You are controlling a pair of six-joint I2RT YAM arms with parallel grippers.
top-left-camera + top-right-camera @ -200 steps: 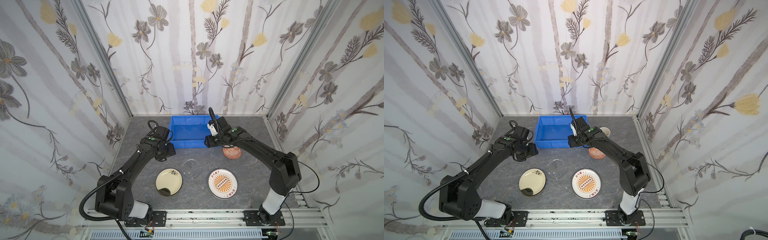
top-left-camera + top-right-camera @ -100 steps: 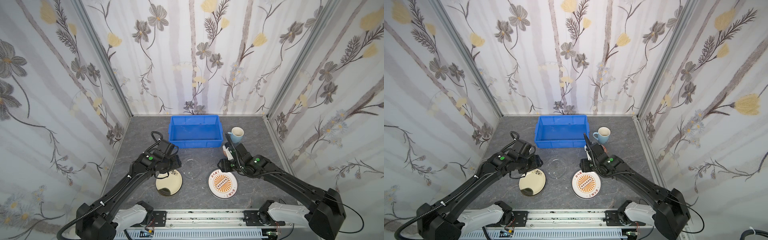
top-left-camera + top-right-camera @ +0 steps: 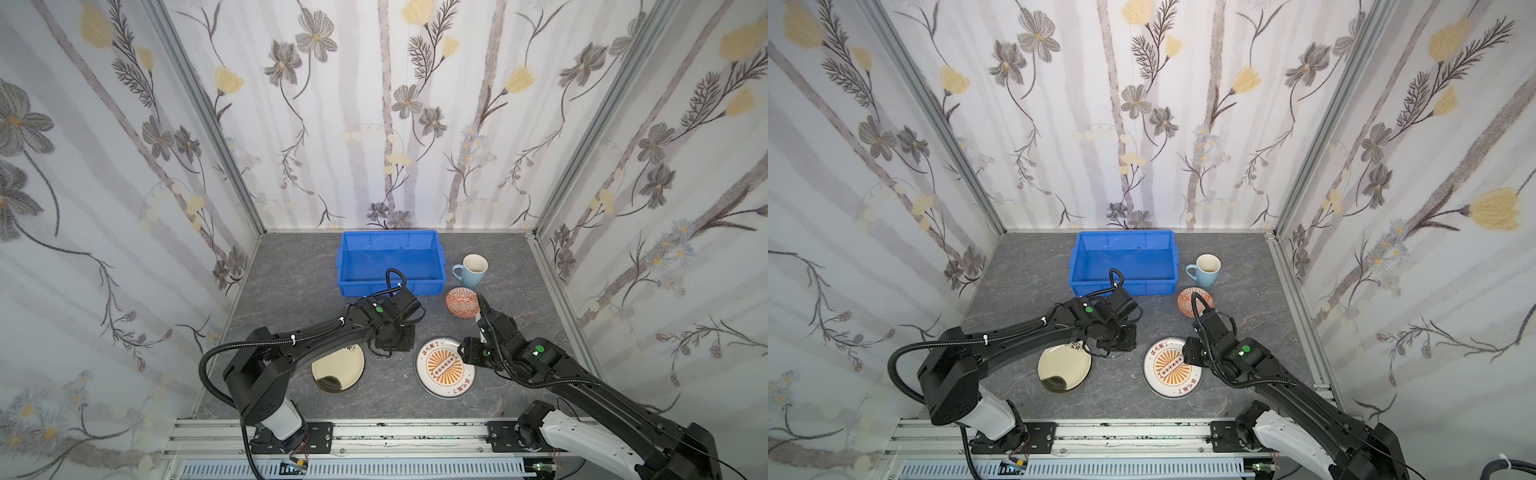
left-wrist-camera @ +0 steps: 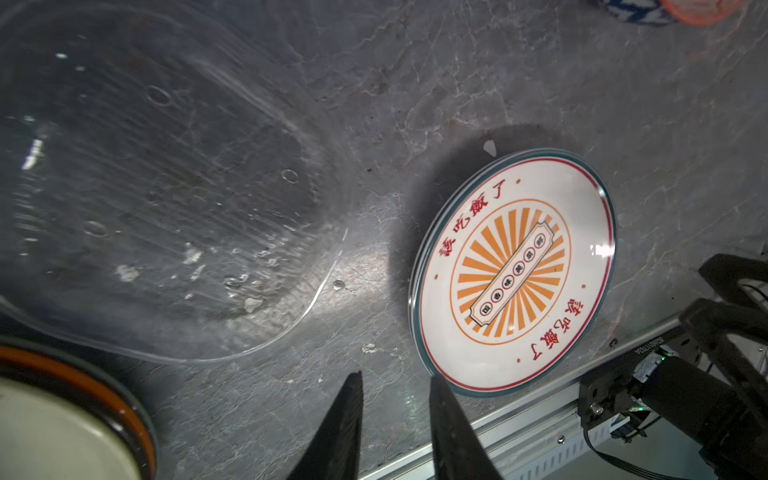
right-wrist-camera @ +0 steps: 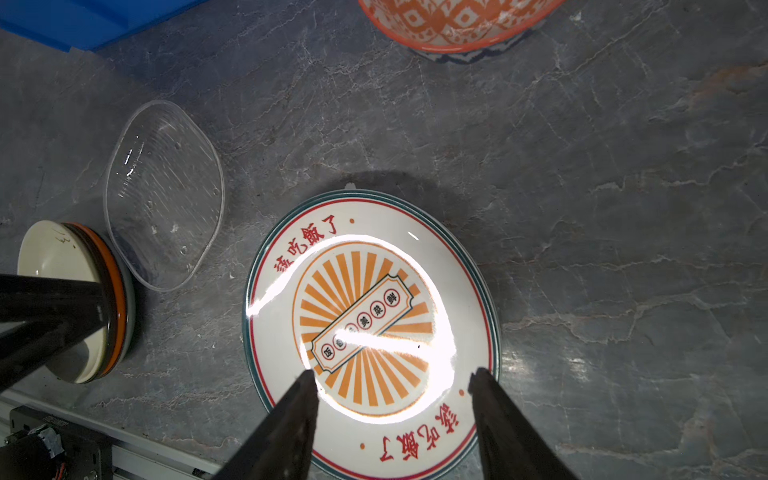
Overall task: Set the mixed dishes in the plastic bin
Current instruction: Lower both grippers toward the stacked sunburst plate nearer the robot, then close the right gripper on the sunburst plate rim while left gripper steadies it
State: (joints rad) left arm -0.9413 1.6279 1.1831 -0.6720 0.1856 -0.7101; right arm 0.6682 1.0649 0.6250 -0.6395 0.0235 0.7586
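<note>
Both arms have swung away from the blue plastic bin (image 3: 388, 234) and come down over the plates at the front of the worktop (image 3: 291, 270). A second ago the left gripper (image 4: 395, 378) was by the bin's left side, and the right gripper (image 5: 392, 374) was at the bin's front right corner, near the bowl. Now the left gripper hangs low by the clear glass plate (image 4: 166, 187). Its jaws have a small gap with nothing in it. The right gripper hangs over the white plate with the orange sunburst (image 5: 370, 316). Its jaws are wide apart and hold nothing.

No dish is in the bin yet; it looks empty. The pale blue mug (image 3: 471, 270) stands on the worktop to the right of the bin. The small orange bowl (image 3: 461, 302) sits just in front of the mug. The cream plate (image 3: 338, 370) lies just beside the glass plate. So I think the job has hardly begun: every dish still has to be picked up and put in the bin.
</note>
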